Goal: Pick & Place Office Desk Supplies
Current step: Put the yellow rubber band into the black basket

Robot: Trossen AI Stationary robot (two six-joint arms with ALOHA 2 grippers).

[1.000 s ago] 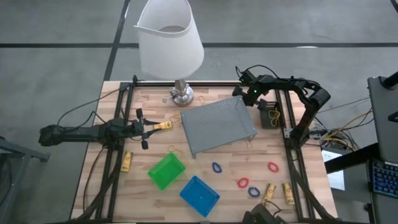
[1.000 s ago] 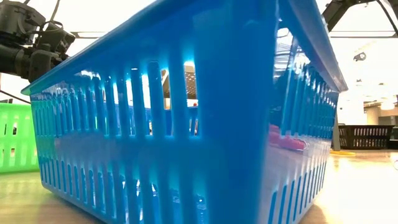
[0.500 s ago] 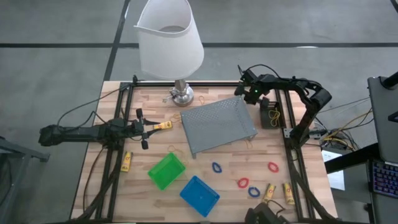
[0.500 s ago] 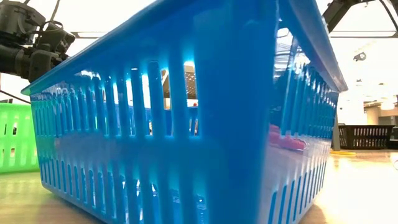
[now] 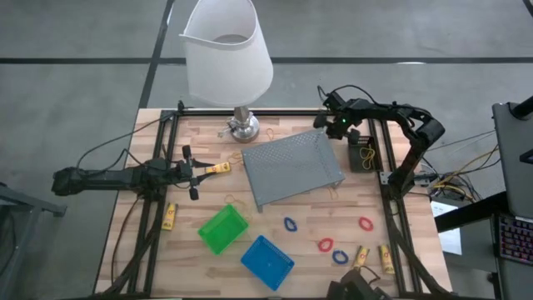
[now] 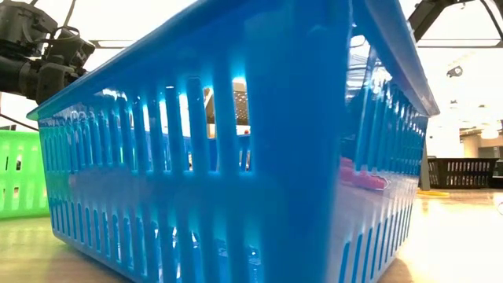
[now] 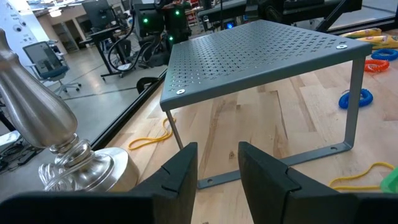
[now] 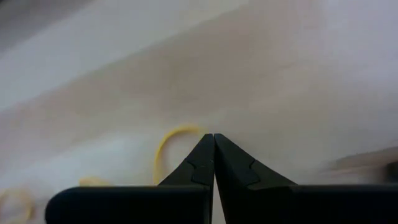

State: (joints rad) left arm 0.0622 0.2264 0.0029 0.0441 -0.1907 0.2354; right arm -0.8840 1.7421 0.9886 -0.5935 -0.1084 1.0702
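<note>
My left gripper (image 5: 202, 171) (image 7: 217, 152) hovers open at the table's left, level, pointing at the grey mesh tray (image 5: 291, 167). A yellow stick (image 5: 219, 169) lies just ahead of it. My right gripper (image 5: 331, 127) (image 8: 214, 137) points down, shut, by the tray's far right corner, next to a yellow rubber band (image 8: 169, 146) on the wood. The green bin (image 5: 223, 229) and blue bin (image 5: 267, 262) stand near the front, the black bin (image 5: 361, 154) at the right. Red loops (image 5: 365, 223) and blue loops (image 5: 290, 224) lie right of them. My right gripper's shut tips stand right at one end of the rubber band's curve (image 8: 198, 130). I cannot tell whether they touch or pinch it. The band lies flat on the wood.
A white-shaded lamp (image 5: 229, 58) stands at the far edge, its metal base (image 7: 62, 149) close to my left gripper. More yellow sticks (image 5: 361, 257) lie near the front right and one (image 5: 170, 217) at the left. Rubber bands (image 5: 236, 200) lie around the tray.
</note>
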